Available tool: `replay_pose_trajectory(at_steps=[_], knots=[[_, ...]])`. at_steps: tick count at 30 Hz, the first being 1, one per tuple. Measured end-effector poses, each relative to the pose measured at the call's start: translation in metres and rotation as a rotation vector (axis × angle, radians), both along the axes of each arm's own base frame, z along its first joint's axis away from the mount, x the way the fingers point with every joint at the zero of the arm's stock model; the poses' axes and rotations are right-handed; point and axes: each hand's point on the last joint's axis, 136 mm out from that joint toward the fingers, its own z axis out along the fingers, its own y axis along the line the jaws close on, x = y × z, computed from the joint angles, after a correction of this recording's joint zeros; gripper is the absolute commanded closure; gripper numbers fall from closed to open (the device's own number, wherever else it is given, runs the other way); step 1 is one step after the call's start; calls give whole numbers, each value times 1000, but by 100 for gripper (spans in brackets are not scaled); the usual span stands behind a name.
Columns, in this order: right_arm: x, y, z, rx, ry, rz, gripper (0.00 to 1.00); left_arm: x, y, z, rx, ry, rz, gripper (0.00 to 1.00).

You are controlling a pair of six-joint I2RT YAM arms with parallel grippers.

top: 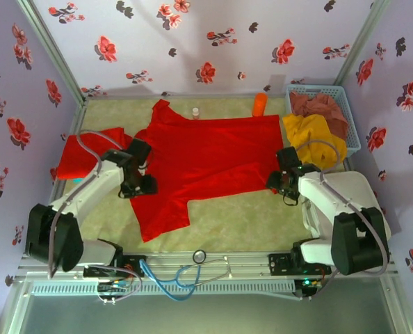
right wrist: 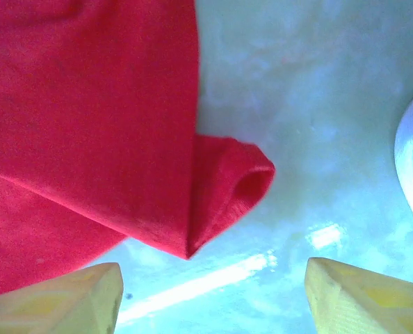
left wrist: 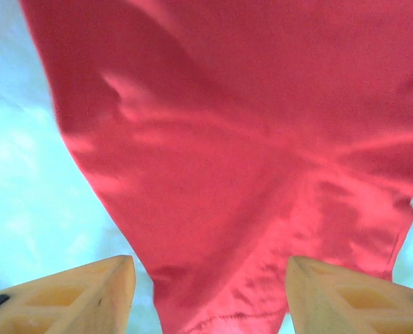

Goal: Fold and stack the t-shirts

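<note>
A large red t-shirt (top: 206, 156) lies spread across the middle of the table, one sleeve reaching toward the front (top: 161, 216). A second red t-shirt (top: 88, 154) lies folded at the left. My left gripper (top: 138, 184) stands open at the big shirt's left edge; in the left wrist view its fingers (left wrist: 109, 289) are wide apart over the shirt's hem (left wrist: 227, 209). My right gripper (top: 279, 179) is open at the shirt's right edge. In the right wrist view a curled corner of the cloth (right wrist: 227, 181) lies just ahead of that gripper (right wrist: 213, 266), with nothing between the fingers.
A blue basket (top: 349, 115) at the back right holds a brownish cloth (top: 318, 108), and a yellow cloth (top: 314, 136) hangs over its front. An orange object (top: 261, 104) and a small bottle (top: 195, 111) stand at the back edge. Blue cable (top: 175, 278) lies on the front rail.
</note>
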Motion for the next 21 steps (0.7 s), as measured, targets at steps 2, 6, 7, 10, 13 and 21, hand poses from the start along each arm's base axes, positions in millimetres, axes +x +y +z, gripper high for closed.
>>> replay_pose_trajectory(at_steps=[2, 6, 7, 10, 13, 21], knots=[[-4, 3, -4, -17, 8, 16, 31, -20, -6, -9, 6, 31, -12, 42], [-3, 11, -10, -42, 14, 56, 35, -53, -14, -22, 19, 69, -27, 43], [-3, 13, -13, -47, 21, 65, 37, -61, -16, -25, 23, 76, -30, 43], [-2, 15, -20, -60, 37, 79, 48, -79, -24, -32, 34, 93, -39, 43], [-1, 15, -26, -67, 50, 85, 61, -93, -28, -43, 56, 113, -37, 43], [-3, 22, -30, -34, 75, 106, 100, -100, -11, -72, 188, 146, 8, 48]])
